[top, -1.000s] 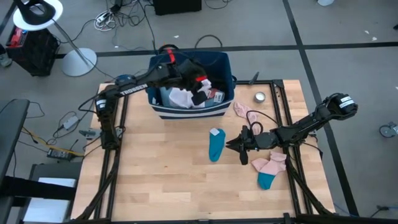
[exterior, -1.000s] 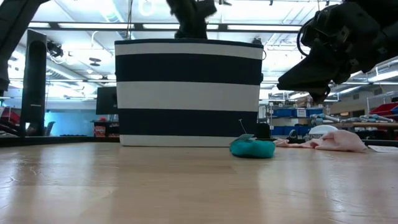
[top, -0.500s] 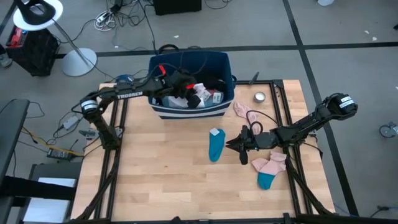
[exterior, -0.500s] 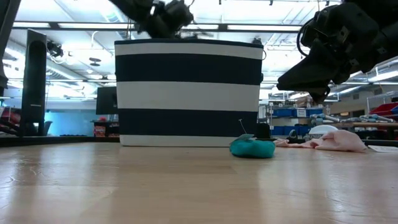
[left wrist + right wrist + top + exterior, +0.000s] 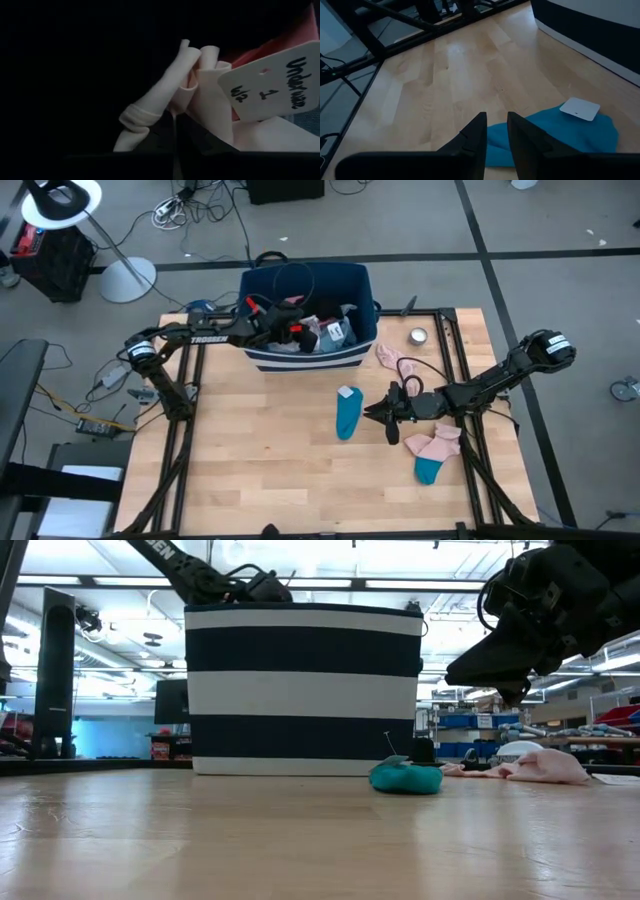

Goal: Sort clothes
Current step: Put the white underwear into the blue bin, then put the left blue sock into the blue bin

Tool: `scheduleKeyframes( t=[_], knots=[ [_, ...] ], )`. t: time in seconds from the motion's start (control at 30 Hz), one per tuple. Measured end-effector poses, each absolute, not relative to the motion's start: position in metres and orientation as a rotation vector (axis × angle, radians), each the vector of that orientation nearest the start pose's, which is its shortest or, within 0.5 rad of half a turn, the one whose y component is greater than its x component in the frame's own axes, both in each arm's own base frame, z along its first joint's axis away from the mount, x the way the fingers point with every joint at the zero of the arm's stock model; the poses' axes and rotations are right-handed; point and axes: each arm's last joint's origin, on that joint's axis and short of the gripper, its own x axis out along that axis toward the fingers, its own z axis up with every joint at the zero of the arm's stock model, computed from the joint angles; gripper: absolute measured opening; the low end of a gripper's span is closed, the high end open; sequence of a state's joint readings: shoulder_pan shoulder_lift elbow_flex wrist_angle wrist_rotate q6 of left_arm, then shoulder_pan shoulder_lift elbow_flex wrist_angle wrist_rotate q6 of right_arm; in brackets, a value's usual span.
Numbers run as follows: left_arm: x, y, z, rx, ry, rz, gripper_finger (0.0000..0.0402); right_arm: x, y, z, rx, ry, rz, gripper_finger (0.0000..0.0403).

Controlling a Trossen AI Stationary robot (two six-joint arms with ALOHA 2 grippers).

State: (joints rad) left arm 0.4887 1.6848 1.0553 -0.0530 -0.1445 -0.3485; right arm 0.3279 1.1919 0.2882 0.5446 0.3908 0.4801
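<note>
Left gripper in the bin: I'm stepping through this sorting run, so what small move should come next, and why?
Probably open the fingers: the left gripper is shut down inside the navy bin, with a pale pink garment right at its fingers.

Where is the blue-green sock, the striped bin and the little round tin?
teal sock (image 5: 346,416), high view, middle of its length
striped bin (image 5: 303,690), low view, white band of its front wall
round tin (image 5: 417,336), high view, centre of its top
</note>
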Motion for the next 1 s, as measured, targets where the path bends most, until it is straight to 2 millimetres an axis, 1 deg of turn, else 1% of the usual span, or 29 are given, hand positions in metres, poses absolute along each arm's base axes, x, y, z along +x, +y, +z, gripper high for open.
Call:
scheduleKeyframes(
  t=[0.13, 0.3, 0.43, 0.53, 0.6, 0.67, 0.77, 0.83, 1.0],
  knots=[
    [0.314, 0.172, 0.208, -0.473, 0.559, 0.721, 0.0029, 0.202, 0.057, 0.160, 0.349, 0.313, -0.141, 0.0077],
    [0.315, 0.172, 0.208, -0.476, 0.553, 0.717, 0.0081, 0.202, 0.057, 0.160, 0.349, 0.313, -0.141, 0.0077],
    [0.318, 0.172, 0.214, -0.494, 0.537, 0.647, 0.0112, 0.202, 0.057, 0.160, 0.349, 0.313, -0.141, 0.0077],
    [0.321, 0.173, 0.228, -0.515, 0.526, 0.579, 0.0116, 0.202, 0.057, 0.160, 0.349, 0.313, -0.141, 0.0077],
    [0.322, 0.171, 0.244, -0.525, 0.510, 0.521, 0.0116, 0.202, 0.057, 0.160, 0.349, 0.313, -0.141, 0.0077],
    [0.321, 0.168, 0.262, -0.497, 0.508, 0.480, 0.0116, 0.202, 0.057, 0.160, 0.346, 0.315, -0.141, 0.0077],
    [0.312, 0.160, 0.283, -0.438, 0.546, 0.448, 0.0116, 0.202, 0.057, 0.160, 0.344, 0.319, -0.142, 0.0077],
    [0.306, 0.153, 0.292, -0.415, 0.571, 0.433, 0.0115, 0.202, 0.057, 0.159, 0.344, 0.321, -0.142, 0.0077],
    [0.286, 0.135, 0.320, -0.367, 0.543, 0.403, 0.0115, 0.202, 0.057, 0.159, 0.343, 0.322, -0.143, 0.0077]
  ],
)
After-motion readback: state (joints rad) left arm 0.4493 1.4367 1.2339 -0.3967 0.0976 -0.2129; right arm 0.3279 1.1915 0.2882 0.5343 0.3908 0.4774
